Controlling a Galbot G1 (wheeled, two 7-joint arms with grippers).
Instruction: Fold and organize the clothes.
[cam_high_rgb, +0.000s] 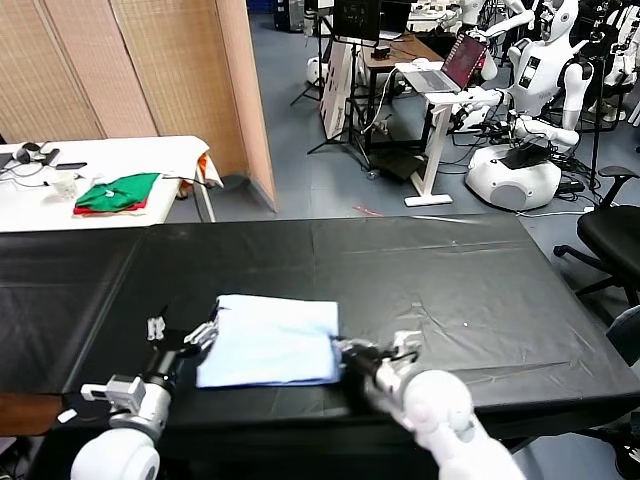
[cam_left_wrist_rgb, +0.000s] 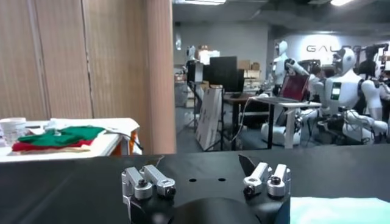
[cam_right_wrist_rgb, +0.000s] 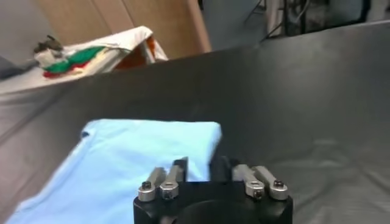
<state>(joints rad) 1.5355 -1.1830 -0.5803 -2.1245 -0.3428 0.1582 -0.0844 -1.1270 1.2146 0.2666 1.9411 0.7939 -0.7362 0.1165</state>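
The pale sky-blue T-shirt (cam_high_rgb: 270, 340) lies folded into a flat rectangle on the black table (cam_high_rgb: 420, 270), near the front edge. No lettering shows on it. My left gripper (cam_high_rgb: 203, 336) is low at the shirt's left edge, open and empty; in the left wrist view (cam_left_wrist_rgb: 201, 163) only a corner of the shirt (cam_left_wrist_rgb: 338, 210) shows beside it. My right gripper (cam_high_rgb: 345, 351) is at the shirt's right edge. In the right wrist view (cam_right_wrist_rgb: 200, 167) it is open, one finger over the shirt (cam_right_wrist_rgb: 140, 158) and the other over the bare table.
A white side table (cam_high_rgb: 100, 160) at the back left holds folded green and red garments (cam_high_rgb: 118, 193) and a cup. Beyond the black table stand a wooden screen (cam_high_rgb: 170, 70), a desk with a laptop (cam_high_rgb: 450, 65), white robots and an office chair (cam_high_rgb: 610, 235).
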